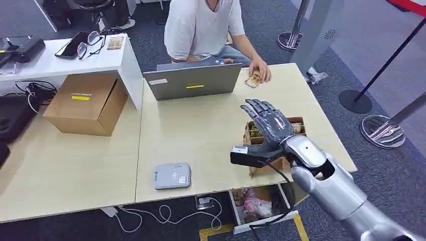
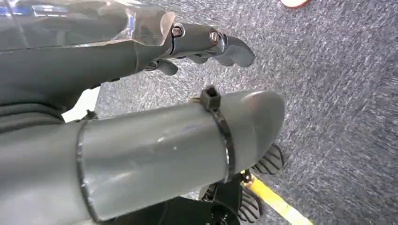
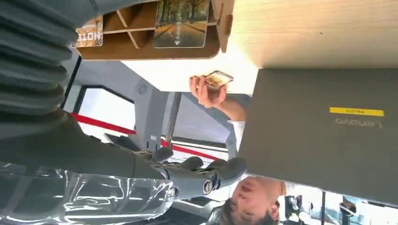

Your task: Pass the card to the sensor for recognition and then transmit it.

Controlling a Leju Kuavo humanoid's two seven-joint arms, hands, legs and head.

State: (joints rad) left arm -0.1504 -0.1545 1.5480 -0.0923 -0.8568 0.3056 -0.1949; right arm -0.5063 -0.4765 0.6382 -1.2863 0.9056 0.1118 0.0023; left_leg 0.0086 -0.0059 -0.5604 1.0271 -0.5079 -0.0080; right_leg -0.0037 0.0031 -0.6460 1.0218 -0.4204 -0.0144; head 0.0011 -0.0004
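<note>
My right hand point(image 1: 269, 126) hovers over a brown cardboard card holder point(image 1: 299, 124) near the table's right edge, fingers spread and holding nothing. In the right wrist view its dark fingers point(image 3: 202, 174) stretch out bare, and the holder point(image 3: 141, 44) shows cards point(image 3: 182, 21) standing in its slots. Across the table, a person's hand point(image 1: 261, 72) holds a card point(image 1: 253, 80) flat on the tabletop. The grey card sensor point(image 1: 172, 175) lies near the front edge, to the left of my right hand. My left hand point(image 2: 206, 44) hangs over the carpet with nothing in it.
A grey laptop point(image 1: 193, 80) stands open at the far side, with the person seated behind it. A closed cardboard box point(image 1: 85, 103) sits on the left table beside a white shelf point(image 1: 75, 57). Barrier posts point(image 1: 382, 131) stand to the right. Cables point(image 1: 166, 215) trail below the front edge.
</note>
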